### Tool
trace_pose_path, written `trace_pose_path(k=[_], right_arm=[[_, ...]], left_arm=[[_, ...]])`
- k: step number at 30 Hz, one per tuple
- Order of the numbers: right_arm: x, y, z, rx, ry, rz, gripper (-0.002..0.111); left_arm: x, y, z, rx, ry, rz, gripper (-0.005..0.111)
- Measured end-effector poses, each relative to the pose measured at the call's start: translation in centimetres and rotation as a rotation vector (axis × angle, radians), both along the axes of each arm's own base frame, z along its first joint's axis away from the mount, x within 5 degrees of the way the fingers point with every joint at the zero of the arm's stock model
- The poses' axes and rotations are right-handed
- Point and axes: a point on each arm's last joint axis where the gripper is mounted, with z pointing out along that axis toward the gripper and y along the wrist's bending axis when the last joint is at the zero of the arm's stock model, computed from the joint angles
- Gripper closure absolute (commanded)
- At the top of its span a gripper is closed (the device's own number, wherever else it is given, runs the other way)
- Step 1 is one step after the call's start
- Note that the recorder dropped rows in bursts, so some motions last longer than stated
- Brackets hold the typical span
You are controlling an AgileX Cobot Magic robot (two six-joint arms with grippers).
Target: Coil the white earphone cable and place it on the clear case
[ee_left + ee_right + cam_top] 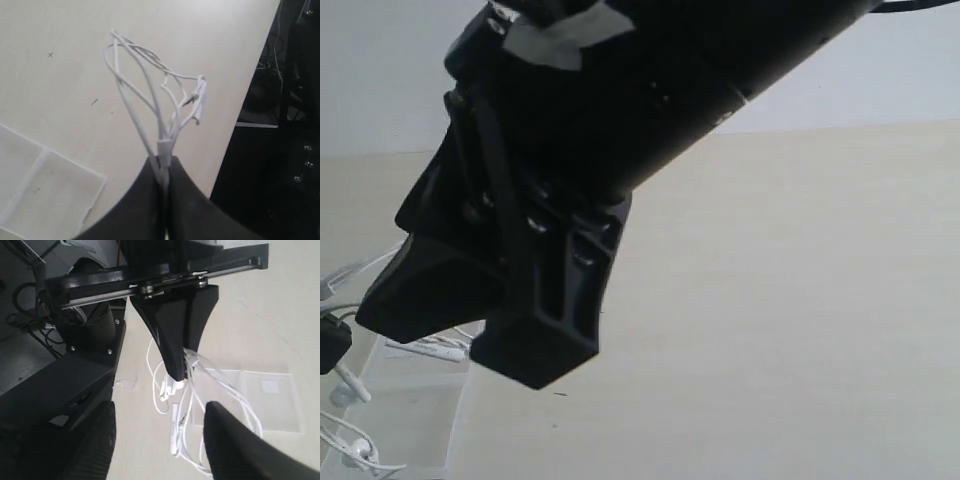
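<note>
White earphone cable [164,148] is gathered into several loose, uneven loops rather than a tidy coil. The left gripper [165,161] is clamped tight on the point where the strands meet, so the loops fan out from its tips above the pale table [770,300]. In the right wrist view the lower loops and the inline remote [175,432] hang down below that grip. Some strands trail across one half of the clear case [280,410], the half next to the one with the white sticker [270,386]; I cannot tell whether they rest on the plastic or only pass above it. The right gripper [160,407] stands with its jaws half open and nothing between them, just near the hanging bundle. A black arm [620,100] fills much of the exterior view, where the case and a few bits of cable show only at the near left. By my reading the gathering is largely done, though loosely. What is left is to lower the bundle onto the case, let go, and see that no loop or earbud spills over the case's edge.
</note>
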Motion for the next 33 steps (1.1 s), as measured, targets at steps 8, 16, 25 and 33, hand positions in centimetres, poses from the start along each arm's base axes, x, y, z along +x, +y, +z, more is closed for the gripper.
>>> trace_pose_path(k=[8, 16, 25, 33], right_arm=[[0.4, 0.7, -0.1, 0.059, -0.063, 0.031, 0.052], [1.4, 0.3, -0.6, -0.029, -0.029, -0.126, 0.086], [0.9, -1.5, 1.2, -0.026, -0.037, -0.264, 0.108], [-0.2, -3.9, -1.2, -0.067, -0.002, -0.371, 0.108]], left_arm=[[0.1, 0.5, -0.1, 0.063, -0.017, 0.002, 0.107], [0.2, 1.2, -0.5, 0.148, -0.017, 0.029, 0.107], [0.3, 1.4, -0.5, 0.169, -0.017, 0.038, 0.107], [0.4, 1.4, -0.5, 0.167, -0.030, 0.045, 0.107]])
